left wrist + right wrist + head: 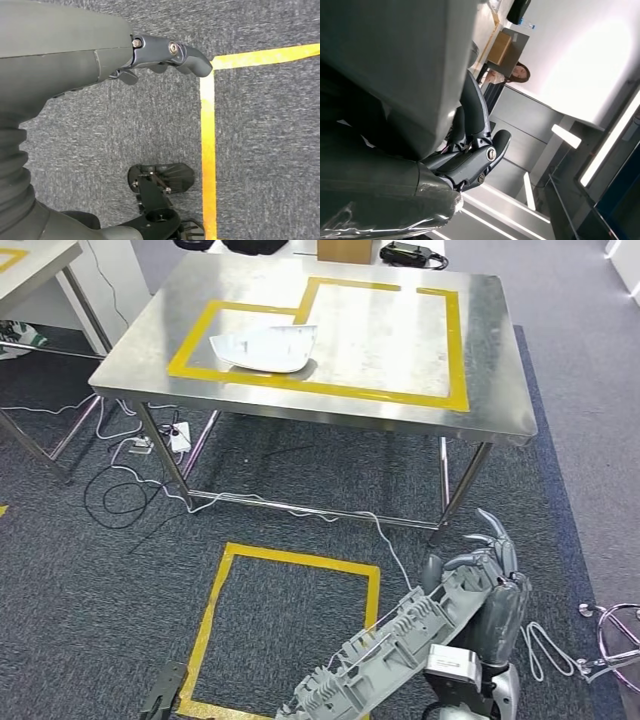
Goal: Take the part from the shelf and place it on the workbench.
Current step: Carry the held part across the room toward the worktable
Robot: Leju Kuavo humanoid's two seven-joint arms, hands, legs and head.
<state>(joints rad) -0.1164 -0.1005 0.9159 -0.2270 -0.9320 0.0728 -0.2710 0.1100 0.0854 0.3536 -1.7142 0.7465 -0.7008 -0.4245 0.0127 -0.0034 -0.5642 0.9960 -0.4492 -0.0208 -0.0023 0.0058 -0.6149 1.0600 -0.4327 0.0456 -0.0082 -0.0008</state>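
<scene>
**A robot test lab in an office-like room**

Grey carpet (90, 590) marked with yellow tape (290, 558), a steel table (498, 390) taped likewise, loose cables (128, 485) on the floor, ceiling strip lights (566, 136), a person (516, 74) seated beyond.

**Grey, silver and yellow**

A silver steel table (498, 390) carries yellow tape lines (453, 350) and a white shell (264, 347). The carpet (75, 580) is speckled dark grey, marked with a yellow tape square (302, 562). The ribbed part (392, 645) is light grey; white cables (143, 445) trail.
</scene>
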